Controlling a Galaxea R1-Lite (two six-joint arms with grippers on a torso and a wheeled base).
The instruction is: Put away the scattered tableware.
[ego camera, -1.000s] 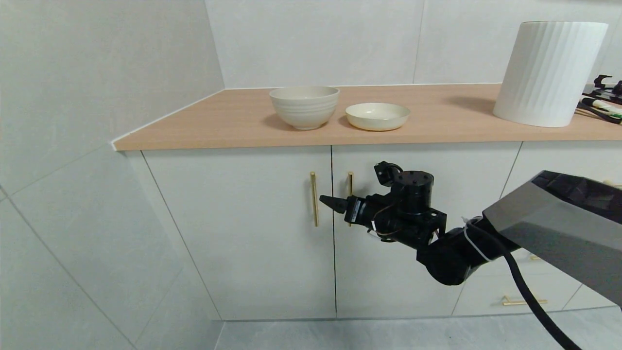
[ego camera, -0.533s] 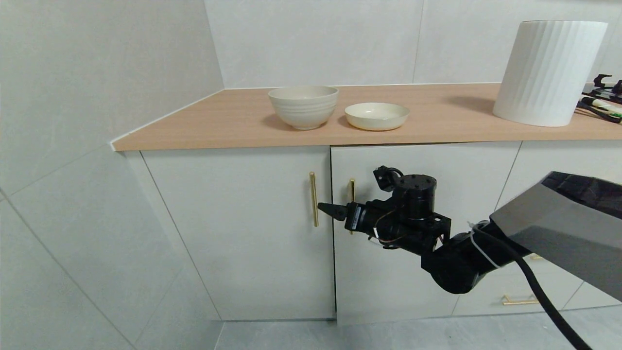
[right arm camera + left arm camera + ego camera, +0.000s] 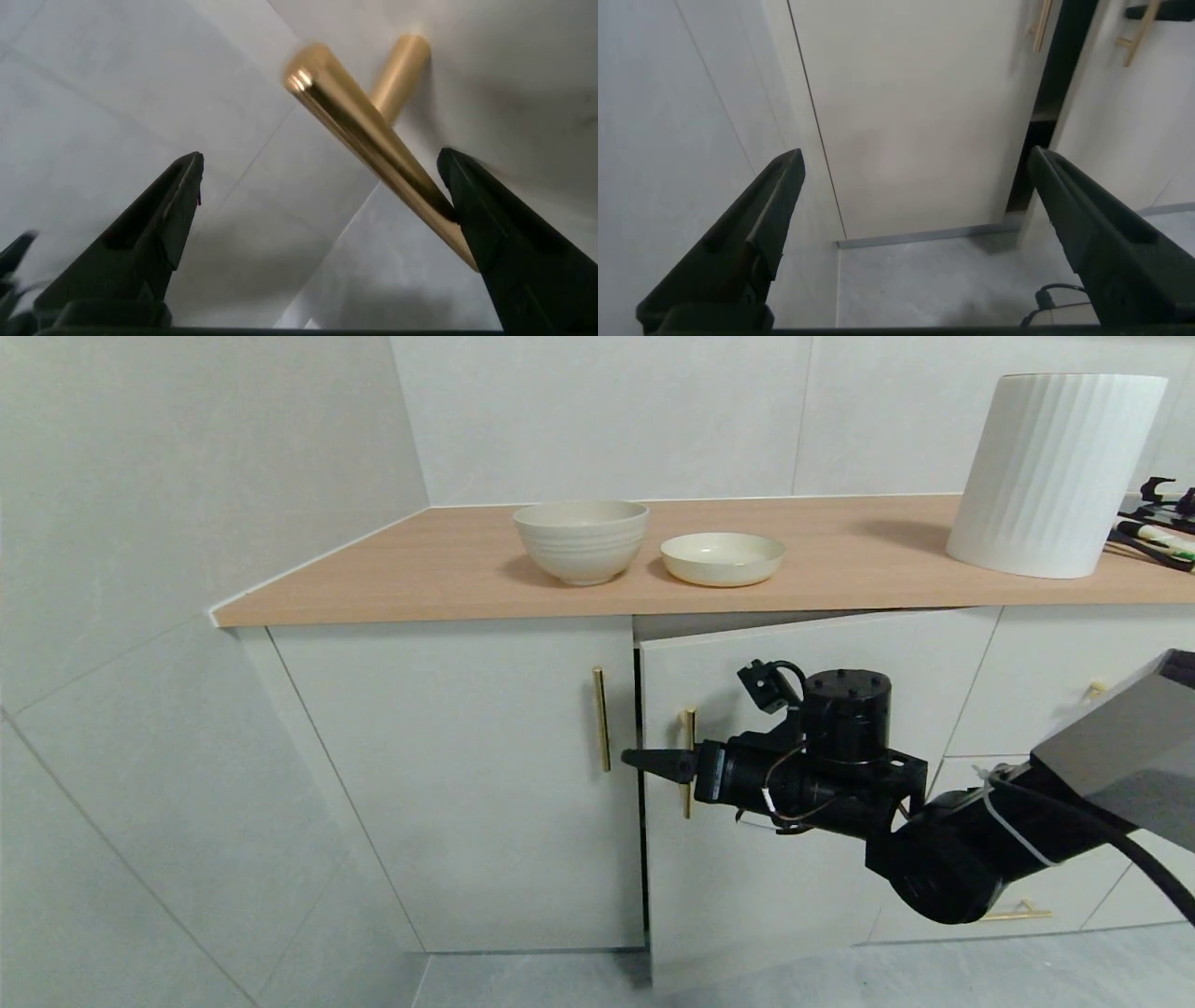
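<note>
A ribbed cream bowl [image 3: 581, 539] and a shallow cream plate [image 3: 722, 558] stand side by side on the wooden countertop [image 3: 448, 579]. Below them, the right cabinet door [image 3: 766, 877] hangs partly ajar. My right gripper [image 3: 653, 763] is at that door's gold handle [image 3: 688, 747]. In the right wrist view the handle [image 3: 374, 131] runs across between the spread fingers of my open right gripper [image 3: 320, 163]. My left gripper [image 3: 915, 159] is open and holds nothing, back from the left cabinet door [image 3: 906, 140], well above the floor.
The left door [image 3: 467, 784] is closed, its gold handle [image 3: 600, 719] beside the gap. A tall white ribbed container [image 3: 1055, 476] and some utensils [image 3: 1158, 532] sit at the counter's right end. A tiled wall [image 3: 140, 616] closes off the left side. Drawers [image 3: 1018, 905] lie further right.
The right cabinet door has swung from closed to partly open. My right gripper has moved out along with its handle.
</note>
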